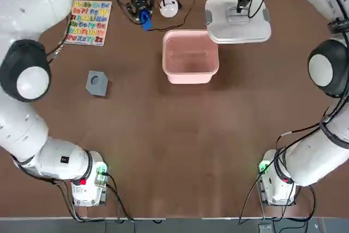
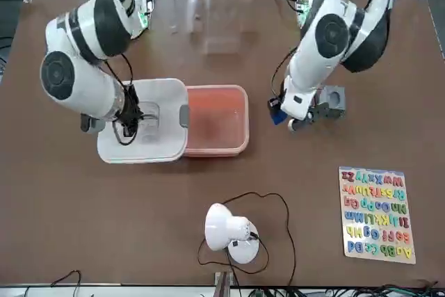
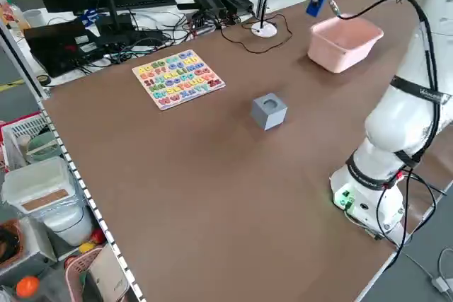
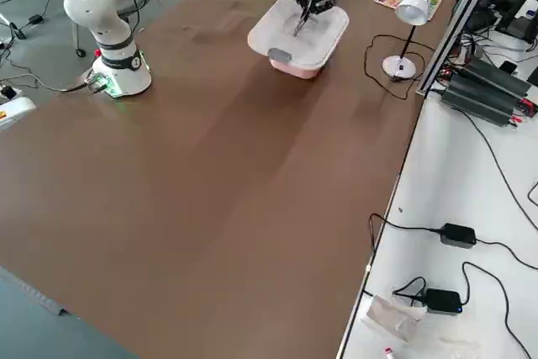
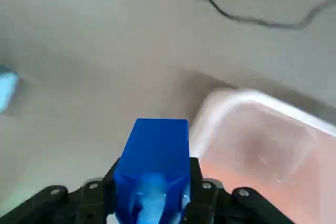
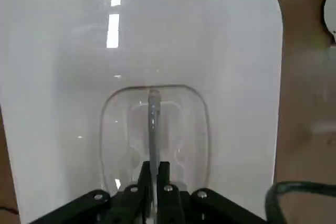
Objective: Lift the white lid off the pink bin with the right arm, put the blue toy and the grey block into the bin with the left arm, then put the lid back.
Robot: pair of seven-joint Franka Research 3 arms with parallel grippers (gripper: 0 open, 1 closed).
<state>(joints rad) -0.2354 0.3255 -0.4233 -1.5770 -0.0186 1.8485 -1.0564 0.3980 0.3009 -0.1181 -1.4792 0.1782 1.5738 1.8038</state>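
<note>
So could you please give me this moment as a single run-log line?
right tool: shut on rounded-square white plastic lid, held beside open pale pink plastic bin | left tool: shut on small bright blue toy | grey cube block: on table

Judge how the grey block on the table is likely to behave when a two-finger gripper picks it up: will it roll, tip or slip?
The grey block looks cube-like with flat faces, so it probably will not roll and should sit steady between parallel fingers. It rests flat on the table, squat rather than tall, so tipping seems unlikely. Its surface looks smooth, so a light grip might slip; its weight cannot be told.
</note>
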